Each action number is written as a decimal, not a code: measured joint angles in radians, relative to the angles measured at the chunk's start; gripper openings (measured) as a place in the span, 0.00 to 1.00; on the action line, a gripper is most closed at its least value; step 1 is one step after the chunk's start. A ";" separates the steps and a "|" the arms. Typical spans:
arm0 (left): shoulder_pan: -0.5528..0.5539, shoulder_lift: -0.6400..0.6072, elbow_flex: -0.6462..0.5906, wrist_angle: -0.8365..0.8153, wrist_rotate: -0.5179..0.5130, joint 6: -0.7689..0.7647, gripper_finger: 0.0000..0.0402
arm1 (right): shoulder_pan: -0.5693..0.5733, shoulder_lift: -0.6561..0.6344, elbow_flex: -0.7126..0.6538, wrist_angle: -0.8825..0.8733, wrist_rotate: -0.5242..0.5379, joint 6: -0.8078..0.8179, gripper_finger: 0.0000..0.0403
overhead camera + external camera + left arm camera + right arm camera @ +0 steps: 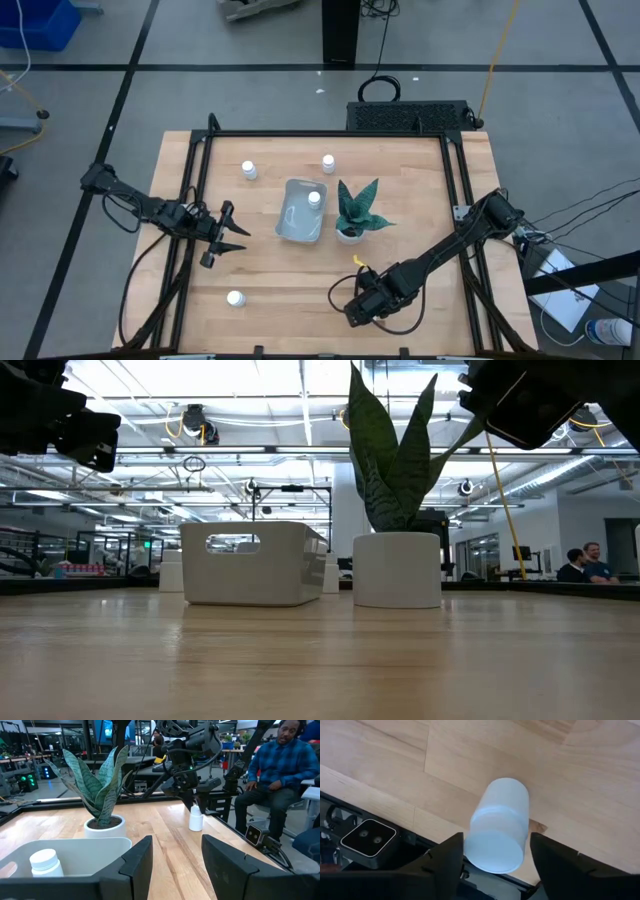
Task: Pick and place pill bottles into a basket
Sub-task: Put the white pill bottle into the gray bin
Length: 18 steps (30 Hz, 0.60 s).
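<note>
High view with wrist views, read left to right. At far left, over the table's (420, 200) left side, left gripper (238, 232): fingers (135, 865) parted about halfway, nothing between them, aimed toward the basket (283, 218); clear of every bottle.

Near the front edge, ahead of that gripper, front-left pill bottle (235, 298): upright, alone on bare wood; well apart from the basket.

Toward the rear edge, rear-left pill bottle (249, 171): upright, near the basket's rear left corner but outside it.

At centre, the basket: pale grey-blue, set slightly askew; inside it, by the rear right corner, basket pill bottle (314, 199), upright, cap up.

Just behind the basket, rear-centre pill bottle (328, 163): upright, outside the wall.

Just beside the basket's right wall, potted plant (349, 228): white pot, green banded leaves.

Near the front edge, right of centre, right gripper (358, 305): lowered over the fifth pill bottle (499, 825); open, dark fingers (447, 860) flanking the bottle very closely on both sides, firm grip not shown; bottle upright on the wood, well apart from the basket.

Beyond the table, in the left wrist view, seated person (280, 780) in a blue checked shirt.
</note>
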<state>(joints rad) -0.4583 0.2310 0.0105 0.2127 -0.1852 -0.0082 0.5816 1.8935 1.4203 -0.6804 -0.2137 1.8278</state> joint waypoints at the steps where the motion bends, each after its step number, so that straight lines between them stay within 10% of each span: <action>1: 0.000 0.000 0.000 0.000 0.000 0.000 0.44 | 0.000 0.000 0.000 0.000 0.000 0.000 0.52; 18: 0.000 0.000 0.000 0.000 0.000 0.000 0.44 | -0.025 -0.008 0.000 0.054 0.069 -0.047 0.37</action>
<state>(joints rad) -0.4586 0.2307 0.0105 0.2131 -0.1849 -0.0082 0.5569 1.8857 1.4208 -0.6265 -0.1449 1.7811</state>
